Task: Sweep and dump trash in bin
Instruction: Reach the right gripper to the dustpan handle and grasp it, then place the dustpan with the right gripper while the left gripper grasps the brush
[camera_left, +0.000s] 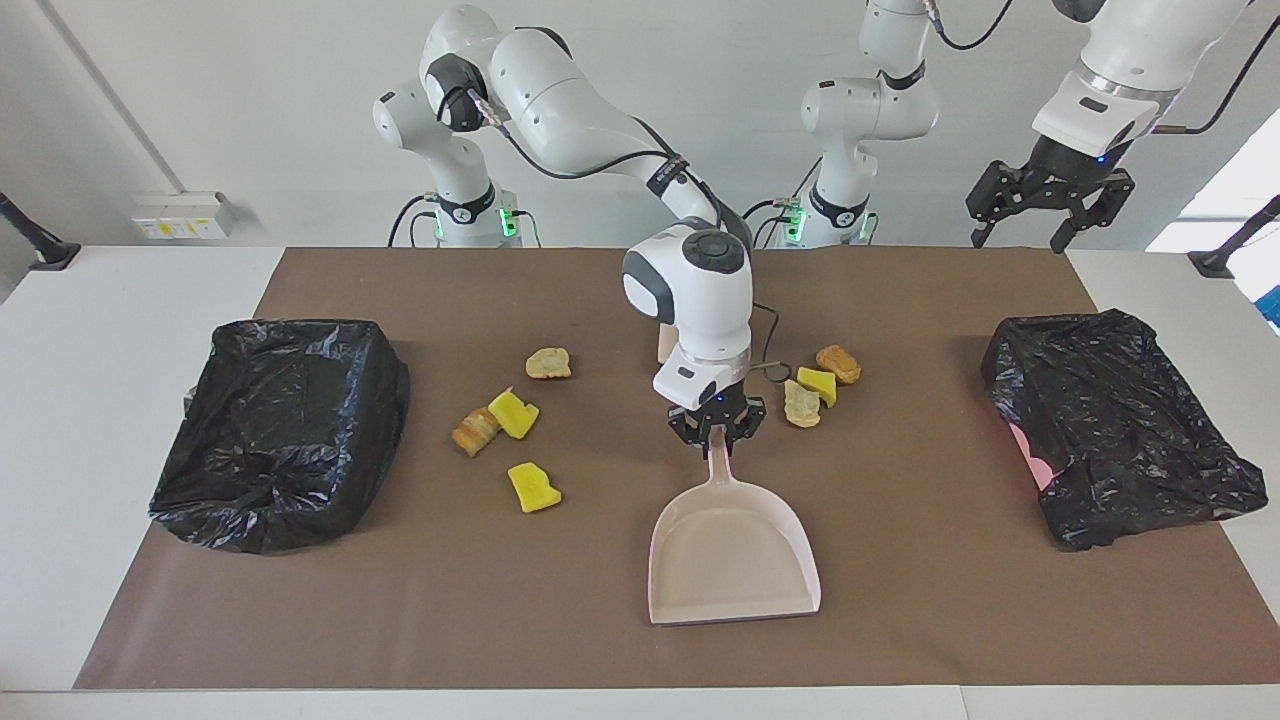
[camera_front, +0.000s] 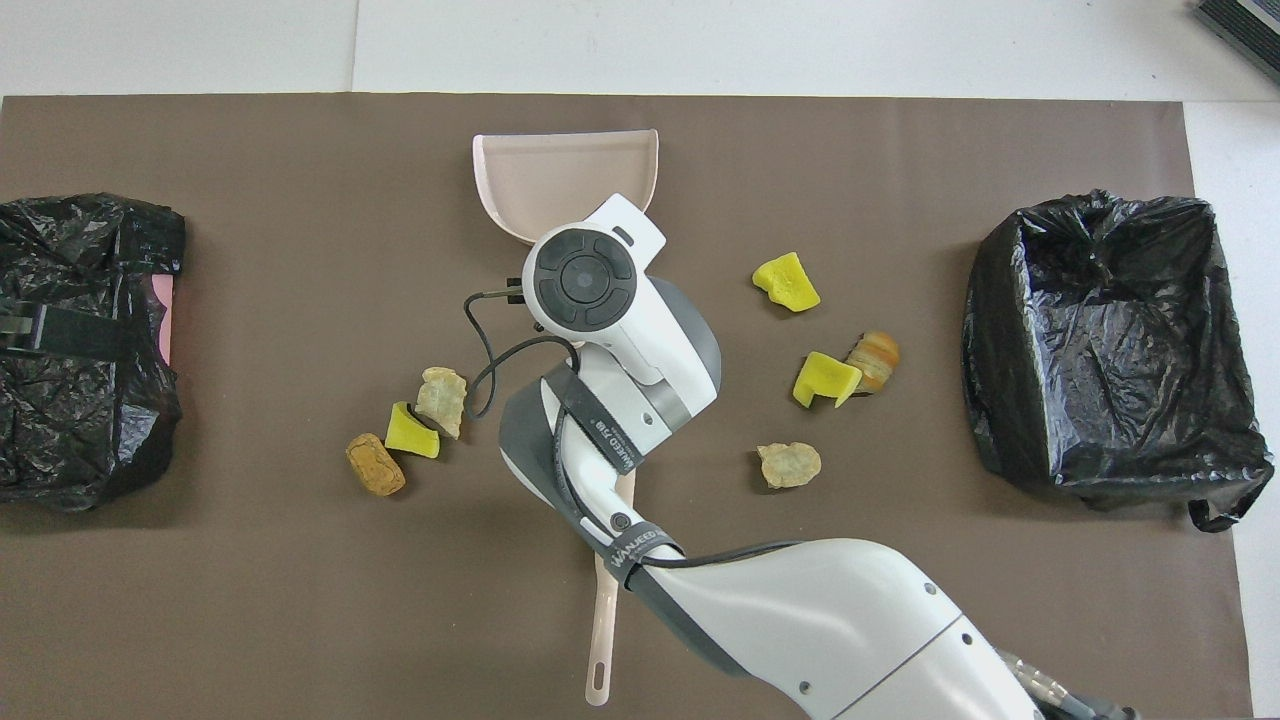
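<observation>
My right gripper (camera_left: 716, 434) is shut on the handle of the pale pink dustpan (camera_left: 732, 550), whose pan (camera_front: 565, 172) rests on the brown mat with its mouth away from the robots. Trash lies in two groups beside the handle. Toward the right arm's end are a tan chunk (camera_left: 548, 363), a striped orange-brown chunk (camera_left: 475, 432) and two yellow chunks (camera_left: 513, 413) (camera_left: 533, 487). Toward the left arm's end an orange-brown chunk (camera_left: 838, 364), a yellow one (camera_left: 817, 385) and a tan one (camera_left: 801, 404) touch each other. My left gripper (camera_left: 1045, 205) waits open, high above the table's left-arm end.
A black-bagged bin (camera_left: 280, 430) stands at the right arm's end of the mat, another black-bagged bin (camera_left: 1110, 420) at the left arm's end. A long pink handle (camera_front: 600, 640) lies nearer to the robots than the dustpan, its upper end hidden under the right arm.
</observation>
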